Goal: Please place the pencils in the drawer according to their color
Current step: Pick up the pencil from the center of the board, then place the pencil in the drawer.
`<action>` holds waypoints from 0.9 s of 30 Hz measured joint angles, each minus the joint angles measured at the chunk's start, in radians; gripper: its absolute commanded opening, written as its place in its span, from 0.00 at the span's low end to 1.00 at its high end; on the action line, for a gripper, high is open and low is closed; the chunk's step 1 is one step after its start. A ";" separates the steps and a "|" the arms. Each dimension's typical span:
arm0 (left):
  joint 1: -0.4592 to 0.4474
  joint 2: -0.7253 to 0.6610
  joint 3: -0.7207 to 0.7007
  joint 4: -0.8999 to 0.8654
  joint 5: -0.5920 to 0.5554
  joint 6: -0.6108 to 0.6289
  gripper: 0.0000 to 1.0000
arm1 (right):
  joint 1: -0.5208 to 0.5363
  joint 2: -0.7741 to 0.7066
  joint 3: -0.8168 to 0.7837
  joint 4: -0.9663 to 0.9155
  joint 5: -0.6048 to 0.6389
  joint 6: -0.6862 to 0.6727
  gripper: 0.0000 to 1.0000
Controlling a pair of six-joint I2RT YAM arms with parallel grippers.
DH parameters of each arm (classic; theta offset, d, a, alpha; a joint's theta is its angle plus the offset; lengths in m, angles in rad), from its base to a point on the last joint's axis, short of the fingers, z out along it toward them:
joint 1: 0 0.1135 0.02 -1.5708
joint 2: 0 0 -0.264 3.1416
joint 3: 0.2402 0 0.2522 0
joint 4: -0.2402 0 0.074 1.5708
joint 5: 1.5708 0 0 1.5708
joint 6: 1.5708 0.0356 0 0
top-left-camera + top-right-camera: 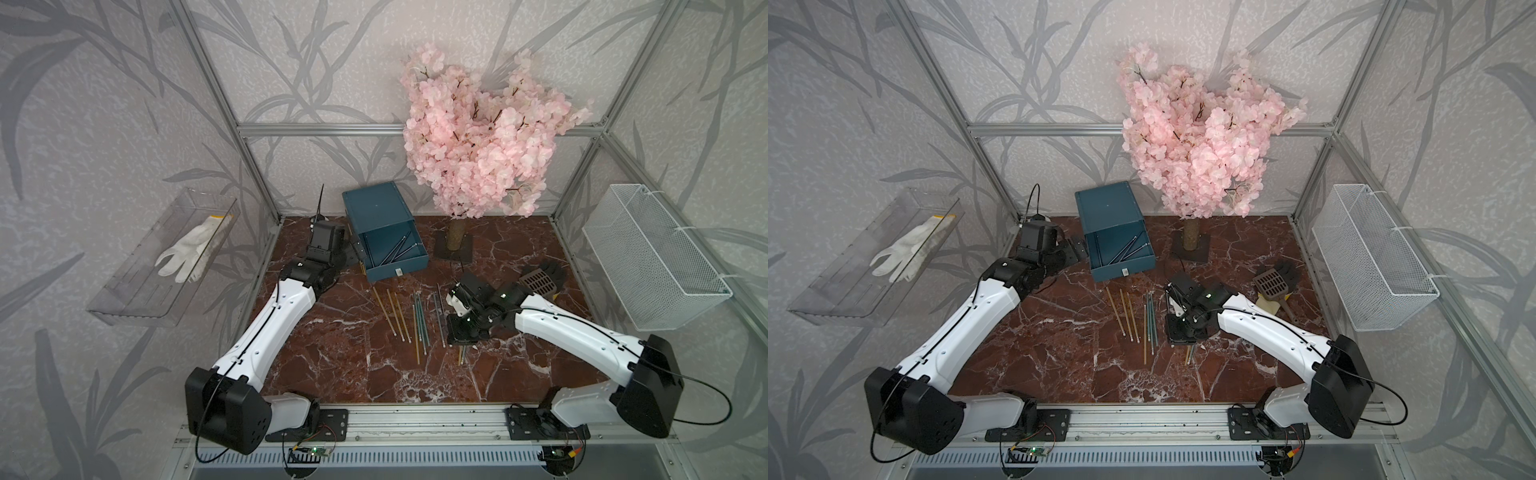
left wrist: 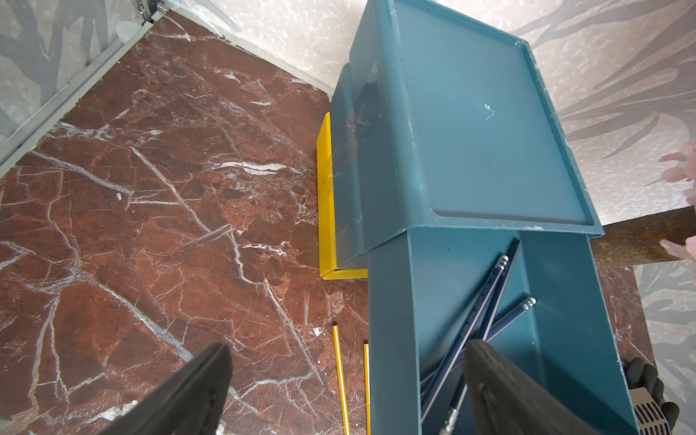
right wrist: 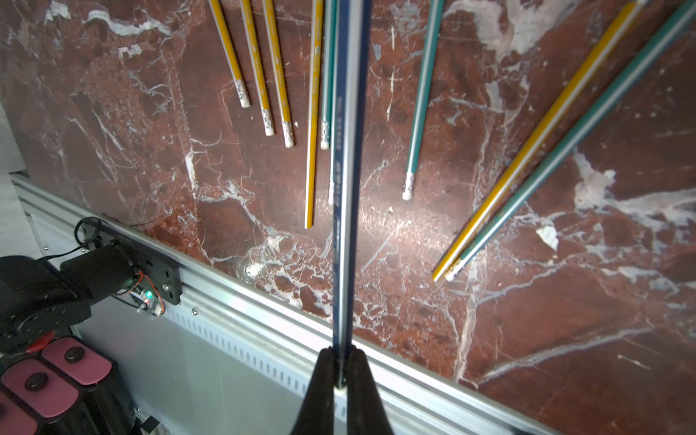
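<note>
- The marble table (image 1: 332,365) carries the teal chest (image 1: 374,205) at the back, with its top drawer (image 1: 409,266) pulled out.
- The left gripper (image 2: 348,350) hovers beside that drawer, jaws wide.
- The right gripper (image 3: 342,352) pinches one navy pencil (image 3: 348,150) above the table.
- Other navy pencils (image 1: 394,248) lie in the drawer, while yellow pencils (image 3: 277,71) and teal pencils (image 3: 422,94) lie loose in front of the chest.

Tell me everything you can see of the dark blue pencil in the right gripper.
The dark blue pencil is long, thin and straight, with a pale stripe and small lettering along its side. The right gripper is shut on it: both black fingers pinch it near one end. In the right wrist view it runs straight out from them, apparently above the marble table and a teal pencil lying there; its far end is out of the picture.
</note>
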 measured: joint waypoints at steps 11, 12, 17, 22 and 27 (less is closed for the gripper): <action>0.000 0.014 0.006 0.007 0.000 0.000 1.00 | -0.013 -0.089 0.202 -0.147 -0.004 0.001 0.00; 0.000 0.015 0.007 0.007 0.000 0.000 1.00 | -0.015 -0.088 0.226 -0.152 -0.005 0.002 0.00; 0.000 0.017 0.007 0.007 -0.001 0.000 1.00 | -0.024 -0.036 0.343 -0.133 -0.027 0.009 0.00; 0.000 0.017 0.023 0.006 -0.004 0.001 1.00 | -0.035 0.080 0.409 -0.023 -0.086 0.057 0.00; 0.002 0.017 0.031 0.006 -0.005 0.001 1.00 | -0.054 0.181 0.405 0.145 -0.158 0.166 0.00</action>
